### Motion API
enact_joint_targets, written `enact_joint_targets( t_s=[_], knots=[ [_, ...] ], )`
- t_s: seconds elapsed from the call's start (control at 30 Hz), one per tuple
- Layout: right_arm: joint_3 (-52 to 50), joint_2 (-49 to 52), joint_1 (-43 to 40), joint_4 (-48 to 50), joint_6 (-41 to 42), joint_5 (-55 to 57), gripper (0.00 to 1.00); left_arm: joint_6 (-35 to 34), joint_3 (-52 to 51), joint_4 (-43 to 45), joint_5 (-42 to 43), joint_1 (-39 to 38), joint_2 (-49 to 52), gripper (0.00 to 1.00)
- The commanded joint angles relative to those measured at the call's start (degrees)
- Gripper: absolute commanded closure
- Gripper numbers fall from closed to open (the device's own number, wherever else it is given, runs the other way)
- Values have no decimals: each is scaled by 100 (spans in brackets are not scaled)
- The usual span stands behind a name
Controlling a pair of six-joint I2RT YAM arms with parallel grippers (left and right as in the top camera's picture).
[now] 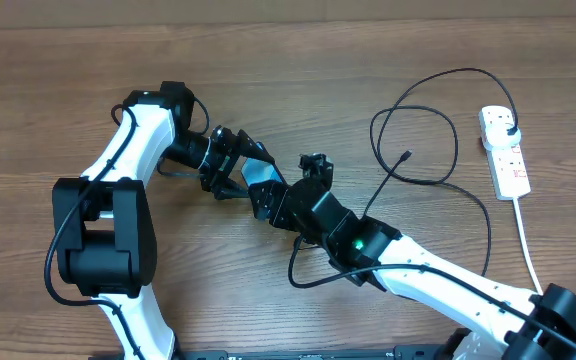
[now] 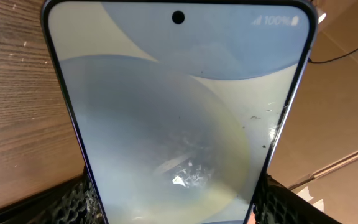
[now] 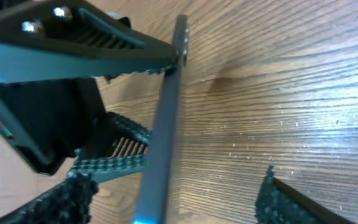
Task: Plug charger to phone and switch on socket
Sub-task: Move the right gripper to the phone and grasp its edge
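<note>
**Desk:** What does the overhead give us?

**Operator:** Mid-worktop (image 1: 368, 50), my left tool (image 1: 240, 168) and right tool (image 1: 273, 197) meet at the phone (image 1: 261, 172). I have the left tool clamped on it, with ribbed black pads (image 2: 74, 200) pressed against both long dark edges. The glossy pale-blue glass fills my left wrist view, with a punch-hole lens and a small white "100%" at the far end.

**Desk:** And the right tool?

**Operator:** It is spread wide and grips nothing. In my right wrist view the phone is a thin dark slab seen edge-on, standing between that tool's knobbly pads (image 3: 73, 194). One is just beside it, the other well apart. The slab does not touch the wood.

**Desk:** The charger?

**Operator:** The charger (image 1: 466, 70) is a thin black cable lying in loose loops on the grained wood to the right. Its small connector tip (image 1: 406, 157) lies free, well apart from the phone. The other end runs to the socket (image 1: 508, 160), a white oblong strip with reddish marks near the right edge, where a black plug (image 1: 507, 123) sits on the far end. A thick white cord (image 1: 526, 240) trails from the strip toward the near edge.
</note>
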Motion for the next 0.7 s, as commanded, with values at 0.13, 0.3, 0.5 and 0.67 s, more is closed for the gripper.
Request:
enact_joint_targets(
  t_s=[0.13,0.3,0.5,0.67],
  knots=[
    [98,140,26,378,-452,131,27,-66,140,15,254,22,39,26],
    [98,326,26,706,-546,125,30,-50,140,15,254,22,39,26],
    [98,428,26,782,-562,131,39,-48,140,13,254,22,39,25],
    [98,428,26,957,-560,131,49,-46,140,13,254,22,39,26]
  ],
)
